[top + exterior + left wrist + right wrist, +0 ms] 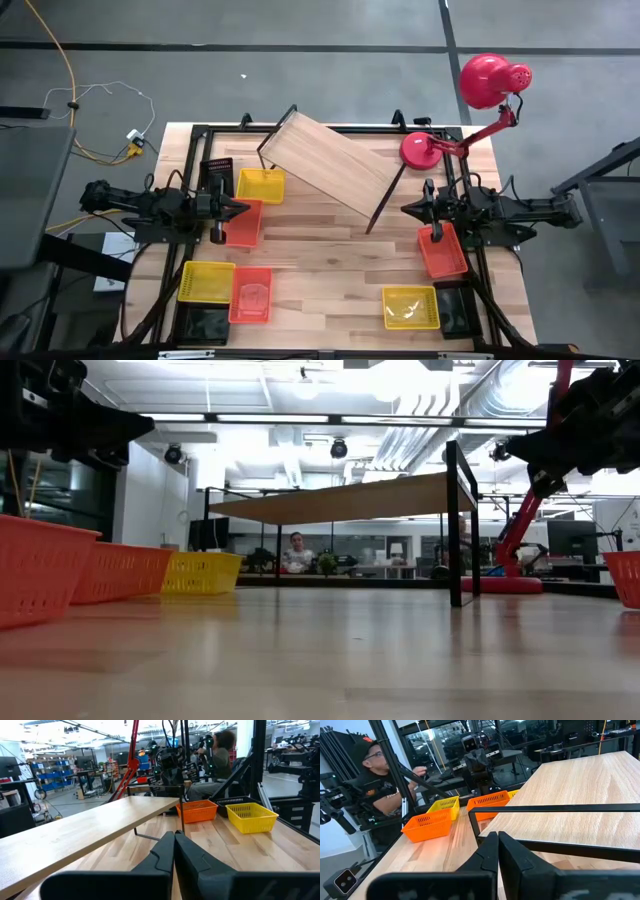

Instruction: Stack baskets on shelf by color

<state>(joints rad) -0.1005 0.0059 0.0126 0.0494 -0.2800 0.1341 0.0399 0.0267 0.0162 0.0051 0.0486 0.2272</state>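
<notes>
Item: shelf [325, 163], light wood board on thin black legs, standing at the far middle of the worktop [330, 260], its long axis running diagonally from far left to near right; nothing is sitting on it. Baskets lying scattered around it: a yellow basket [261, 185] and an orange basket [243, 222] just beside the left end effector [240, 208], with a black basket [217, 171] a little farther back; a yellow, an orange and a black one grouped at the near left; an orange basket [441, 250] directly under the right arm; a yellow basket [410, 306] and a black one at the near right. Left end effector: clenched, grasping nothing, hovering over the left orange basket and pointing toward the shelf's near-right end. Right end effector [408, 209]: clenched, empty, hanging beside the shelf's near-right leg. Judgement: each arm is lying nearest to its own side's orange basket, so either could be starting there.
</notes>
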